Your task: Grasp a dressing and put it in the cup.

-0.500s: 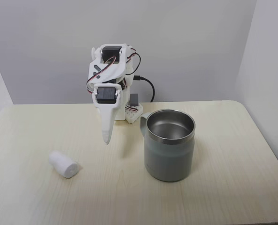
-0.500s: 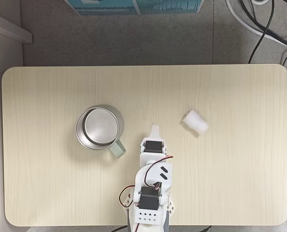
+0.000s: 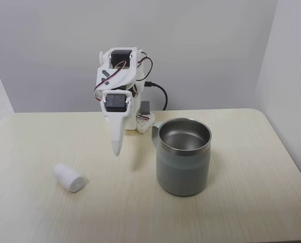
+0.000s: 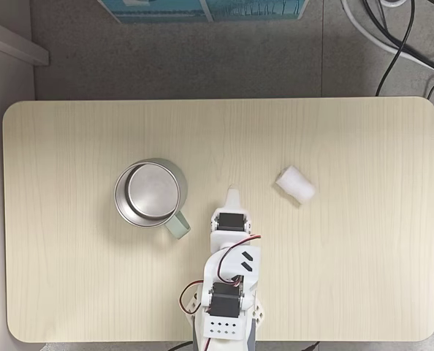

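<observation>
The dressing (image 3: 69, 177) (image 4: 296, 184), a small white roll, lies on its side on the pale wood table. The grey-green cup (image 3: 183, 156) (image 4: 150, 194) stands upright with its steel inside showing nothing in it, its handle turned toward the arm's base. My white gripper (image 3: 116, 151) (image 4: 233, 191) hangs shut, fingers pressed into one point, tip aimed down above the table. It hovers between the roll and the cup, apart from both, holding nothing.
The arm's base (image 3: 144, 121) sits at the table's edge behind the cup, with a black cable (image 3: 160, 93) trailing off it. Bare tabletop (image 4: 334, 278) surrounds the roll. Cables (image 4: 392, 44) lie on the floor beyond the table.
The gripper tip has crept slightly forward, away from the base; otherwise the roll and cup stay where they were.
</observation>
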`<state>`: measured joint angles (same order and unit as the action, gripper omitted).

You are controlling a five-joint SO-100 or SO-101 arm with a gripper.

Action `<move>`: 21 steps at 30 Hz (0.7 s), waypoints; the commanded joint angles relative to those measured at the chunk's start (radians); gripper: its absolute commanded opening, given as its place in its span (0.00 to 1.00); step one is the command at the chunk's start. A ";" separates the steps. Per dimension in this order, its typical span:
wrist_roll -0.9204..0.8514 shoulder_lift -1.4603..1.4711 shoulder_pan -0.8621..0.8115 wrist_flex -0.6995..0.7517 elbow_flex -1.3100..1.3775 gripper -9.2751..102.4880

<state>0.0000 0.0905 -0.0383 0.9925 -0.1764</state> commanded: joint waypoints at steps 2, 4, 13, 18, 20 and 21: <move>-0.005 -0.005 0.006 0.005 -0.011 0.08; -0.005 -0.005 0.006 0.005 -0.011 0.08; -0.017 -0.005 -0.017 0.018 -0.067 0.08; -0.041 -0.006 -0.012 0.063 -0.190 0.08; -0.061 -0.034 -0.012 0.066 -0.244 0.08; -0.066 -0.066 -0.015 0.066 -0.276 0.09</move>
<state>-0.0522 0.0752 -0.0583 1.0538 -0.3497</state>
